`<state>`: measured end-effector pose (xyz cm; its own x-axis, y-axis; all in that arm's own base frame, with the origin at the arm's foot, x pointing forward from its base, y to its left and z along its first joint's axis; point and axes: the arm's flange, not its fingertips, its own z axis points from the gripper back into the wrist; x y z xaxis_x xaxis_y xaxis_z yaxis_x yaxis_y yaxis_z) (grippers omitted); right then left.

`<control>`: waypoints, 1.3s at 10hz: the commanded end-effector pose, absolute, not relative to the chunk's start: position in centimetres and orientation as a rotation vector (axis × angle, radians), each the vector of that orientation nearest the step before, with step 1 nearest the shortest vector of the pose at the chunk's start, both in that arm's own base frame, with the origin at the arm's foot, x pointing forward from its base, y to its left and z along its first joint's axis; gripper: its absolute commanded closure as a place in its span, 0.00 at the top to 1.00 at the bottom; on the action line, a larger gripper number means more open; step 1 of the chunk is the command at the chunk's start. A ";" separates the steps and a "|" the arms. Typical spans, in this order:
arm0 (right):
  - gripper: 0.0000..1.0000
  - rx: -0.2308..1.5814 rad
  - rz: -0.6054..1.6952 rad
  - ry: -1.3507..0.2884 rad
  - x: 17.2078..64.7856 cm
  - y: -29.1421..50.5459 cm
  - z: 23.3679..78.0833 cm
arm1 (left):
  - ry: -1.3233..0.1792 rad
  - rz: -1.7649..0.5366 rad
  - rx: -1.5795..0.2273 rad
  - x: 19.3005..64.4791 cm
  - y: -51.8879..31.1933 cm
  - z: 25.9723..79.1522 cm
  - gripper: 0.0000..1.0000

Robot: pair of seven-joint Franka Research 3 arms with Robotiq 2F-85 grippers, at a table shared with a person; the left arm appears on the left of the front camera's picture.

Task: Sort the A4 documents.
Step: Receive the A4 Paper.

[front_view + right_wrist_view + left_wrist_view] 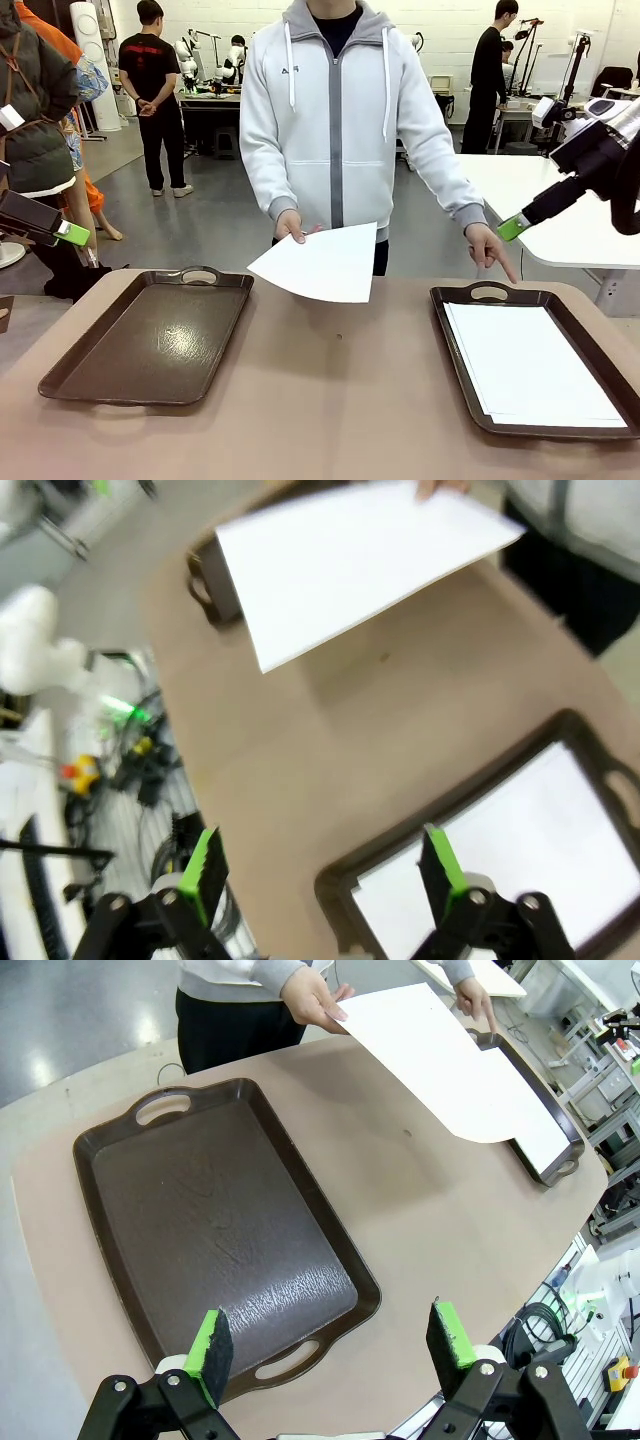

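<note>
While the person holds out a sheet [318, 264], both grippers wait spread and empty.

Left gripper [332, 1346] hangs above the near rim of the empty left tray [150, 340]; the sheet hovers over the table's far middle in one hand [290, 226]; more sheets [530, 365] lie in the right tray [470, 300], which the other hand [492, 246] points at; right gripper [322, 872] hangs above that tray. Best pinch the sheet's free edge, squarely and gently.

The setting is a robotics laboratory or test hall. It has a polished grey concrete floor [200, 215], white block walls [450, 30] and workbenches [210, 100] carrying robot equipment. Several people [155, 95] stand at the far stations, and cabled camera rigs [575, 60] stand beside white tables [560, 215].
</note>
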<state>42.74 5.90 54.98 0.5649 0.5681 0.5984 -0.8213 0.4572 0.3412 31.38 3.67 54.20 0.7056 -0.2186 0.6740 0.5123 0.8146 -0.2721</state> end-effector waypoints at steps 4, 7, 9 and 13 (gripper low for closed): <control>1.00 0.908 0.713 -0.479 45.9 8.0 50.1 | -0.677 -0.436 -0.488 31.4 3.8 54.1 1.00; 1.00 1.069 0.547 -0.462 47.9 9.2 47.3 | -0.677 -0.436 -0.488 31.4 3.8 54.1 1.00; 1.00 1.183 0.436 -0.415 49.4 10.6 44.6 | -0.677 -0.436 -0.488 31.4 3.8 54.1 1.00; 1.00 1.339 0.260 -0.355 51.9 13.9 39.8 | -0.677 -0.436 -0.488 31.4 3.8 54.1 1.00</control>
<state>50.68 13.21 39.68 0.9035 0.0230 0.4279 -0.4193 0.2537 0.8717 31.38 3.67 54.20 0.7056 -0.2186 0.6741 0.5122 0.8146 -0.2720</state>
